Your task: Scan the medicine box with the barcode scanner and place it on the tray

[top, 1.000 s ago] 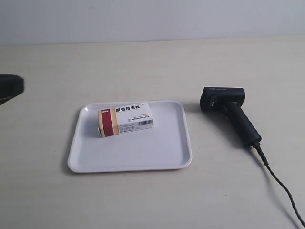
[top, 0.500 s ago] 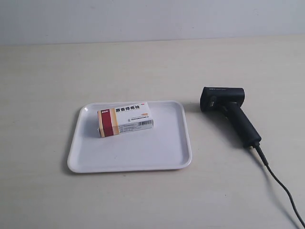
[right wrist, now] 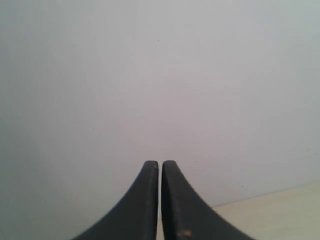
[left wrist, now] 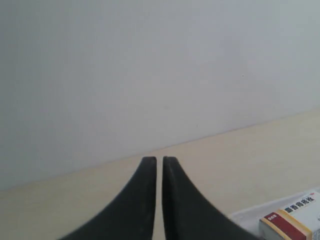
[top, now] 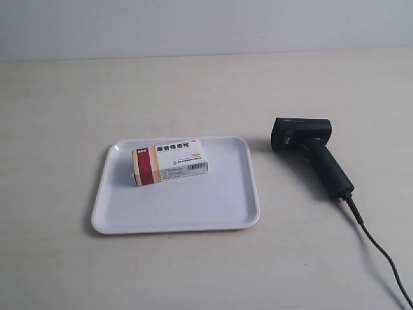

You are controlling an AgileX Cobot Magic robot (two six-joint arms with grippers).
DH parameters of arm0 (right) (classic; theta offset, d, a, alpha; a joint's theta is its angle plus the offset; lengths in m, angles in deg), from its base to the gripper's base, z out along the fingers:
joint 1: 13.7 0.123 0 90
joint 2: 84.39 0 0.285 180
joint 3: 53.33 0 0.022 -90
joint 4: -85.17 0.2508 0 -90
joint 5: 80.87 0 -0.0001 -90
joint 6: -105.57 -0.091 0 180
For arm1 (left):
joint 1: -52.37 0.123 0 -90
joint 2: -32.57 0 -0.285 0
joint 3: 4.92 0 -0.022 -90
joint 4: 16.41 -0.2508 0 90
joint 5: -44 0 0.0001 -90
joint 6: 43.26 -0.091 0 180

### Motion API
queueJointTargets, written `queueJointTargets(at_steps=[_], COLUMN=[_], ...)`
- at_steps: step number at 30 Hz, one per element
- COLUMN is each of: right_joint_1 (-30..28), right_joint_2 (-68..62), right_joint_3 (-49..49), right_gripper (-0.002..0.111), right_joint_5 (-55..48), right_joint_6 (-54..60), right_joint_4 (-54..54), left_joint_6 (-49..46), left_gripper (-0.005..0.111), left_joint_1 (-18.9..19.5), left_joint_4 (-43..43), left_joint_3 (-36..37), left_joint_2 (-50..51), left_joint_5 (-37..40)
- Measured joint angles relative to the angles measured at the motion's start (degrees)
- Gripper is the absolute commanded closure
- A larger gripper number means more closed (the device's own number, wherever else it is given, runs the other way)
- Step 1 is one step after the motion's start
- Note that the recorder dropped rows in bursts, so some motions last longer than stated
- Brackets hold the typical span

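On the tray [top: 187, 206] at bench centre, the medicine box [top: 170, 161] lies lengthwise, nearer the left tool [left wrist: 159, 162]; both tools are pressed together, empty.

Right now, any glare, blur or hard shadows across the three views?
Exterior view: even light, sharp, a small glint on the tray corner, soft shadow beside the scanner. Left wrist view: box soft, left claw blurred. Right wrist view: right claw sharp.

We see our left gripper [left wrist: 159, 162] with its two dark fingers pressed together, holding nothing. Our right gripper [right wrist: 160, 165] looks the same, fingers closed and empty. Neither arm shows in the exterior view.
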State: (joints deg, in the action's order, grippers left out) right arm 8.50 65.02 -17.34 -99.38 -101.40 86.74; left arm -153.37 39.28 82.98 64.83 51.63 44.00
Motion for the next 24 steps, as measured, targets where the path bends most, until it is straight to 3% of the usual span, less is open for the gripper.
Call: queueJointTargets(at_steps=[5, 9, 12, 17, 19, 24], right_joint_1=[0.0, 0.0, 0.0, 0.0, 0.0, 0.0], right_joint_2=[0.0, 0.0, 0.0, 0.0, 0.0, 0.0], right_joint_3=[0.0, 0.0, 0.0, 0.0, 0.0, 0.0], right_gripper=[0.105, 0.105, 0.105, 0.105, 0.105, 0.105], right_joint_5=[0.0, 0.0, -0.1, -0.1, -0.1, -0.1], right_joint_6=[0.0, 0.0, -0.1, -0.2, -0.2, -0.2], right_joint_4=[0.0, 0.0, 0.0, 0.0, 0.0, 0.0], left_joint_6=[4.9, 19.0, 24.3, 31.9, 41.9, 82.0], left_gripper=[0.099, 0.099, 0.099, 0.099, 0.099, 0.099], left_joint_1=[1.2, 7.3, 12.6, 14.9, 14.9, 14.9], left_joint_4=[-0.4, -8.4, -12.7, -23.1, -33.2, -71.3], left_joint_3=[4.2, 7.4, 7.3, 7.4, 7.5, 7.5], left_joint_2=[-1.0, -4.9, -9.0, -10.9, -10.9, -10.9], left_joint_5=[-2.6, -6.5, -7.0, -4.8, -3.8, -1.3])
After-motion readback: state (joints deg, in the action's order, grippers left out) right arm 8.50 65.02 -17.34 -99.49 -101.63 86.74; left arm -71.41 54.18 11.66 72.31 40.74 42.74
